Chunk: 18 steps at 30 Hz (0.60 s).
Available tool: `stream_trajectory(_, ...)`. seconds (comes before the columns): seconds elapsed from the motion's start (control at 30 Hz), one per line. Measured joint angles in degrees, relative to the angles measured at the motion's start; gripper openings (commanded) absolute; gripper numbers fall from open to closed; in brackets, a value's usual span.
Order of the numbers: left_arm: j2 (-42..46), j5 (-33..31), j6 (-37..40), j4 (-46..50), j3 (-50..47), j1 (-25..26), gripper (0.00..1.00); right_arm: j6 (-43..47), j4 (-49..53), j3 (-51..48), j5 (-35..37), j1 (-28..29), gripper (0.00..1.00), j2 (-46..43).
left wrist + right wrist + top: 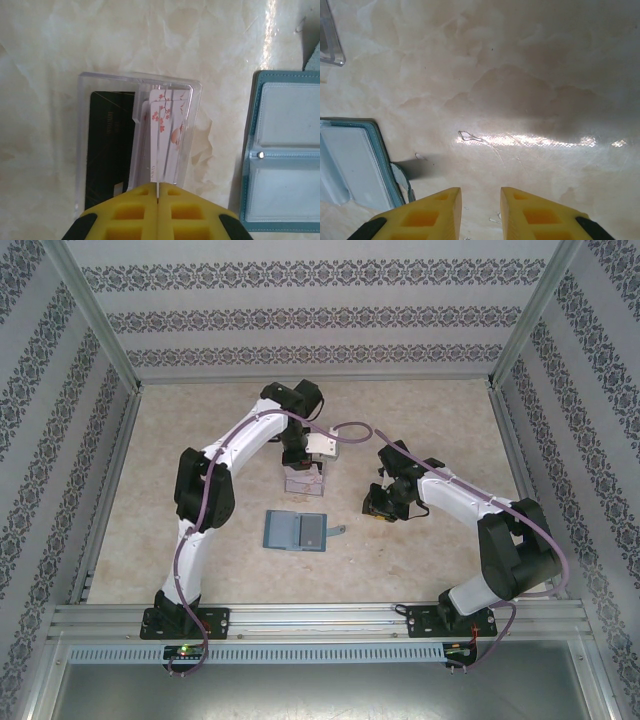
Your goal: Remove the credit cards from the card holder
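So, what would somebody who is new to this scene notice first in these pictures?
First comes the left gripper, its yellow jaws shut on a pale card held edge-on over the clear tray, where a black card and blossom-printed cards lie. Beside the tray the teal card holder lies open on the table, and the right gripper hangs open over a bare patch.
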State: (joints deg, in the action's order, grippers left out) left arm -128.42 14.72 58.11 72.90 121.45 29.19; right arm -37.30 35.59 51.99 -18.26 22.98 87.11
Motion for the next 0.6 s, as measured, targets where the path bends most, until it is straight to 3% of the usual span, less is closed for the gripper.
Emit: stream_trajectory(0.6, -4.87, 1.90, -0.04, 4.55, 1.95, 1.51, 0.00, 0.00, 0.02, 0.00, 0.00, 0.02, 0.27, 0.00)
